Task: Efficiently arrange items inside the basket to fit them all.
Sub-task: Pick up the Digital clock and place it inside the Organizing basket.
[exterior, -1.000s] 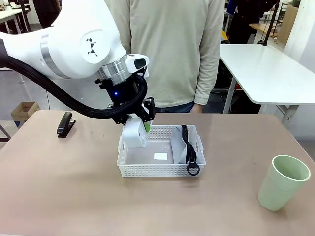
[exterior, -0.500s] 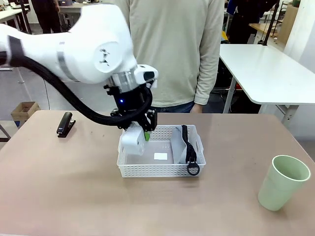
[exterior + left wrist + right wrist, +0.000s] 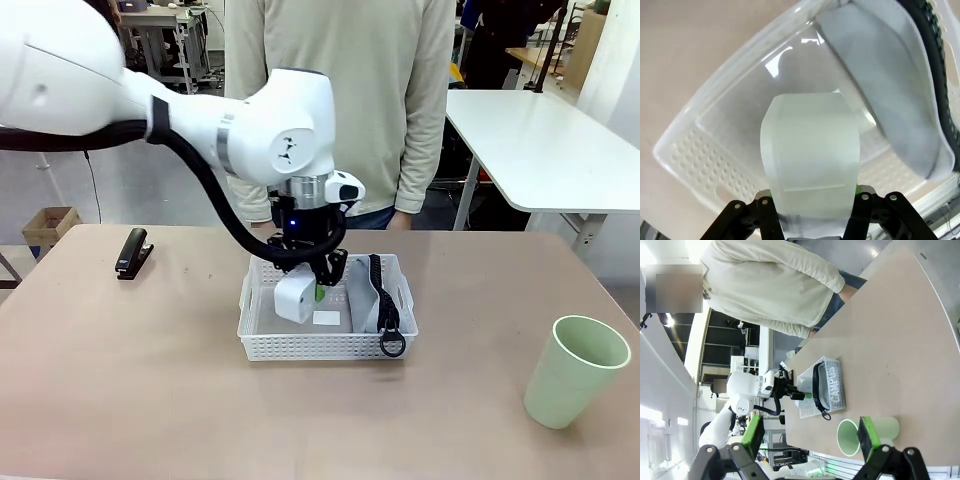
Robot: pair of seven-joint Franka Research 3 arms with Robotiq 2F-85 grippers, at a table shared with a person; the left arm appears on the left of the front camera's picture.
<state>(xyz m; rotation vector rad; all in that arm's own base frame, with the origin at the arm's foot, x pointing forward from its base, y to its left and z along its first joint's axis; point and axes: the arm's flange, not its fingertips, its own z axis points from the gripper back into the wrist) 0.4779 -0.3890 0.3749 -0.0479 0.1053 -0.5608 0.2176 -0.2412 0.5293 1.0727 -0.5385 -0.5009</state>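
My left gripper [image 3: 305,292] is shut on the white block [image 3: 294,297], which it holds tilted low inside the white lattice basket [image 3: 320,347], just left of the grey pouch [image 3: 366,296] with its black strap. From the left wrist, the block [image 3: 810,155] stands between my fingers above the basket floor [image 3: 705,155], with the pouch [image 3: 890,90] at the upper right. The black stapler [image 3: 132,253] lies on the table at far left. The pale green cup [image 3: 577,370] stands upright at front right. My right gripper [image 3: 811,439] hangs open high off to the side.
A person in a pale sweater [image 3: 340,100] stands at the far edge behind the basket. A small white label [image 3: 326,318] lies on the basket floor. Bare table lies between the basket and the cup, and along the front.
My left arm has swung right and down. It has carried the block from over the basket's left rim into the middle of the basket, close to the pouch.
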